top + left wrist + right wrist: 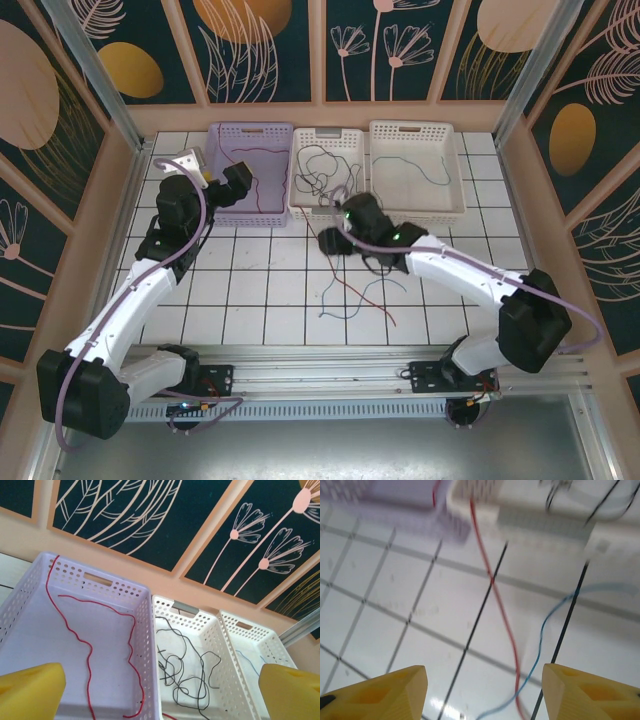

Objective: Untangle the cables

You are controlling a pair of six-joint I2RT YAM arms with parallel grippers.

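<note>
Both pincers gape wide. Between the right pincer's [484,680] tips, red cable [481,540] and blue cable [541,635] cross the tabletop [395,620]; beyond the left pincer [161,680], a basket [30,630] holds red wire [89,670].

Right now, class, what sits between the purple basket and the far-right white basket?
In the top external view, the middle white basket sits there, holding tangled dark cables.

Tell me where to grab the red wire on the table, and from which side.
Grip the red wire on its bare stretch between the middle white basket and the blue wire. Come straight down with the open right gripper, jaws straddling it; it seems to lie flat there.
</note>
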